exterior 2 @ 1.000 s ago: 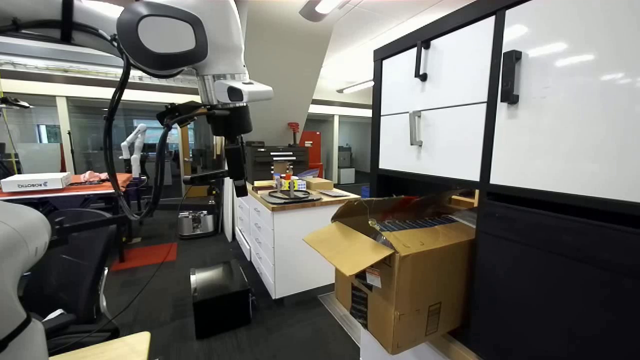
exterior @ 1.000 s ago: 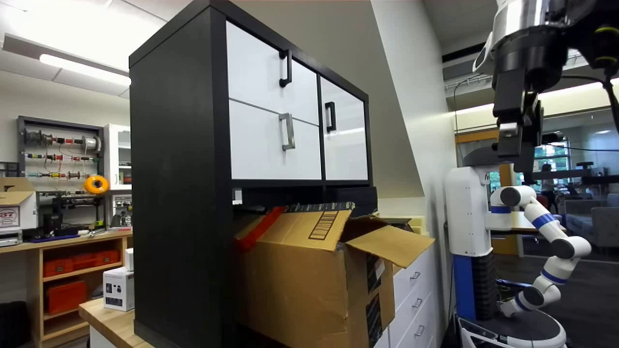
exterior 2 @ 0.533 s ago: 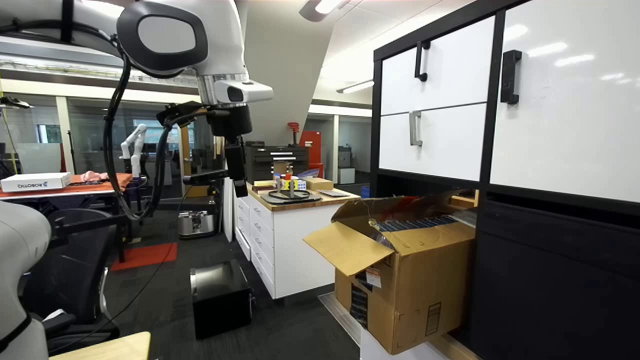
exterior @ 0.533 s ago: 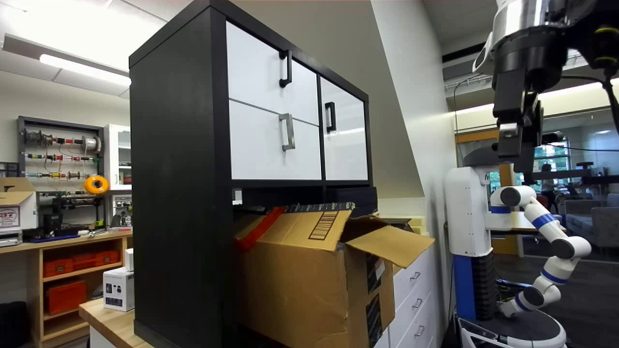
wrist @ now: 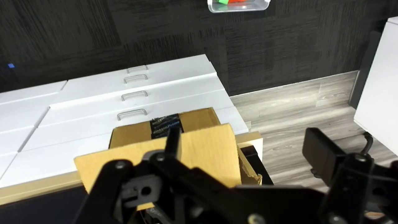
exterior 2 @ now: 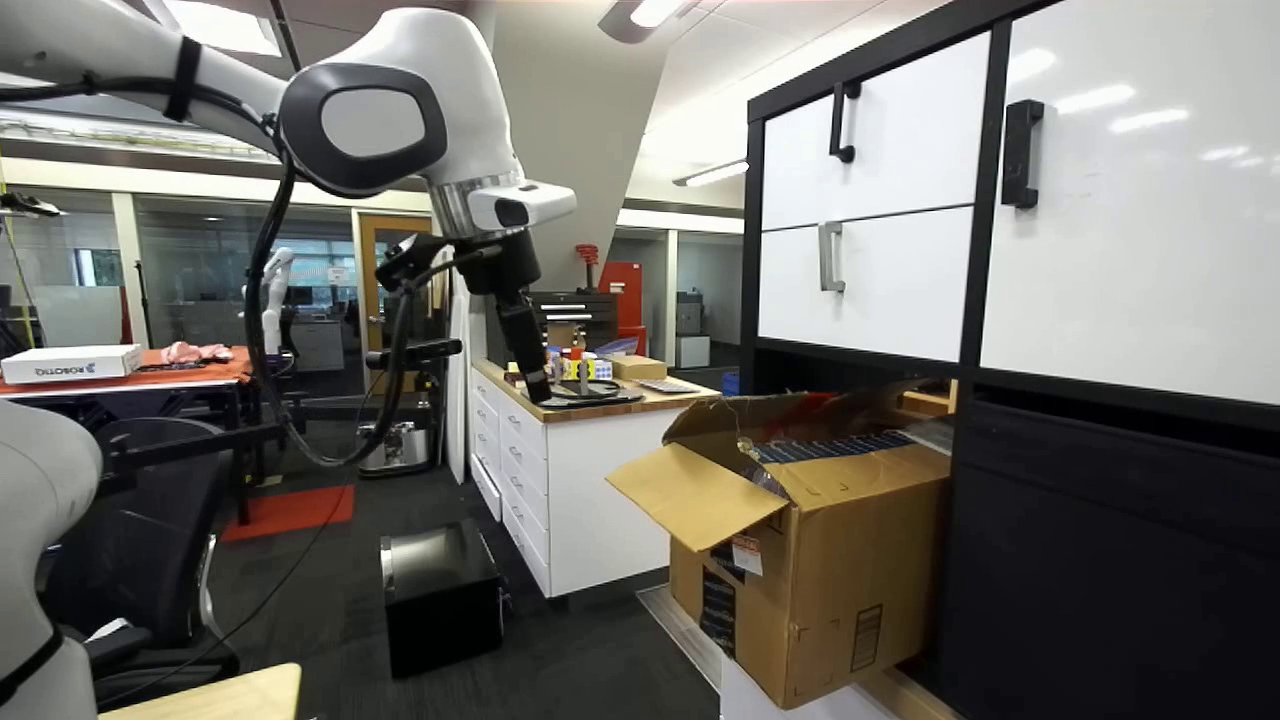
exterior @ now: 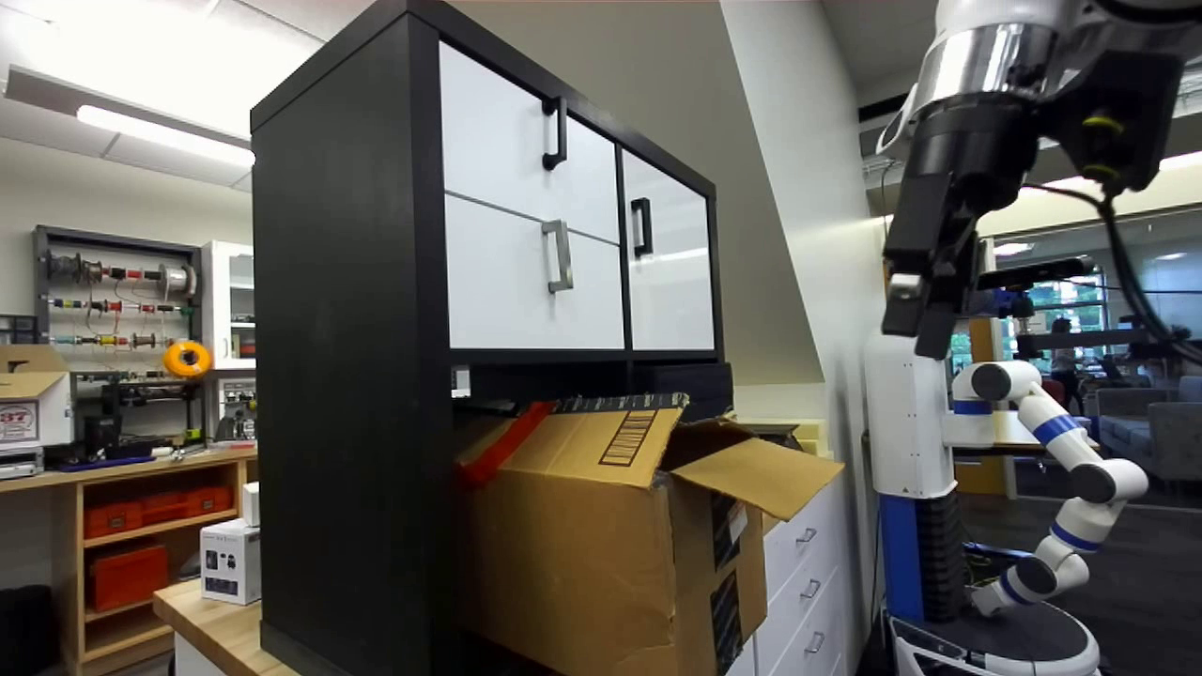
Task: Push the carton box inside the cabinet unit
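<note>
Below the end effector [wrist: 244,145] and apart from it, the carton box [exterior 2: 860,570] is seen set partly inside the lower compartment of the cabinet unit [exterior: 343,376], its outer part jutting past the front. The end effector's fingers [wrist: 320,152] are spread wide; between them, in the wrist view, part of a loose top flap [wrist: 208,149] and a grey planked floor [wrist: 279,115] are shown. That flap is bent outward on the side nearer the end effector. The cabinet unit is carried by a wooden surface [exterior: 202,615], on which a white box [exterior: 230,563] is also placed, farther from the end effector.
</note>
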{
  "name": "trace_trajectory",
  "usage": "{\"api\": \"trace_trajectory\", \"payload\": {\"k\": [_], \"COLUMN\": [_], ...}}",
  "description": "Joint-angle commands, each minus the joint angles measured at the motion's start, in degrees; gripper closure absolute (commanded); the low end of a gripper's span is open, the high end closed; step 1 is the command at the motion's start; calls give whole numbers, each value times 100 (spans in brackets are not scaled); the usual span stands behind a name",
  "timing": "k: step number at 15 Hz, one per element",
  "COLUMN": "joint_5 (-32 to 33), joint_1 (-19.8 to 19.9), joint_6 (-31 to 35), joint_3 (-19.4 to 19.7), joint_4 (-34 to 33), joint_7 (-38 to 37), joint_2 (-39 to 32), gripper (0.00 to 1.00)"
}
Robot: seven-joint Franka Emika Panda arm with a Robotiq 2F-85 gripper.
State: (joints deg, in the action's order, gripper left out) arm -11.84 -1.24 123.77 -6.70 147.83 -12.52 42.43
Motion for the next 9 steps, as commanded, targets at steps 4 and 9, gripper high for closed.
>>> {"api": "trace_trajectory", "payload": {"k": [4, 9], "joint_5": [368, 700], "joint_1": [30, 81], "joint_6": [1447, 2227], "joint_3": [171, 449], "joint_4": [64, -12], "joint_7": [559, 1003], "joint_2": [-1167, -1909], "gripper": [0, 0]}}
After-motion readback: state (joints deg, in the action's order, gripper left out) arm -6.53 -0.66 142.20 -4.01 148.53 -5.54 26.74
